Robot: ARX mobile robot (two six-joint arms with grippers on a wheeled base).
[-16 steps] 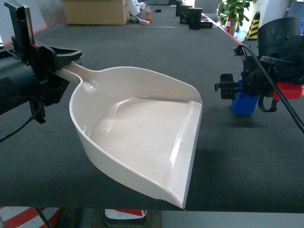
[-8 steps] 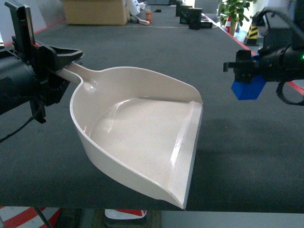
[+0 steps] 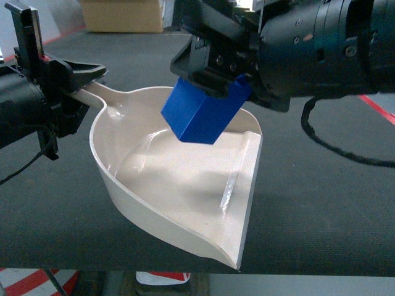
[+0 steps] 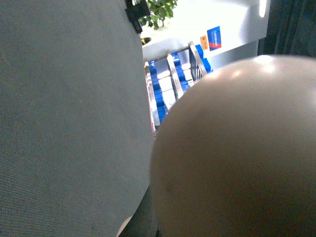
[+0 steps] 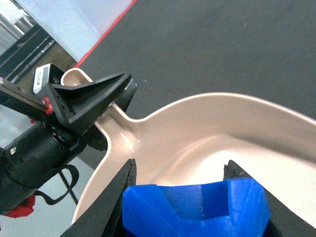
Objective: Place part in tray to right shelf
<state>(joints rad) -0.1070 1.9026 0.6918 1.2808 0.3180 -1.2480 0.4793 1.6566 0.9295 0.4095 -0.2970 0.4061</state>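
The right claw reaches across from three o'clock in the head view, hanging right over the tray. It is pinching the part, the bright-blue block tilted with its boxy end down toward seven o'clock. The block is in the air above the tray's hollow, and its shadow lies across the cream floor beneath; the head view shows no contact between the two. From the right wrist camera the black fingers flank the part on both sides, pressed to its blue faces, with the tray's rim curving away toward twelve and one o'clock.

Over at nine o'clock, the left claw is clamped on the tray's handle, holding the scoop above the dark bench with its wide flat lip pointing toward five o'clock. The right wrist view confirms it: the left claw has the narrow handle neck between its black plates. The left wrist camera is mostly filled by the blurred beige underside of the tray, with grey bench beside it and steel rails with blue crates far off at twelve o'clock.
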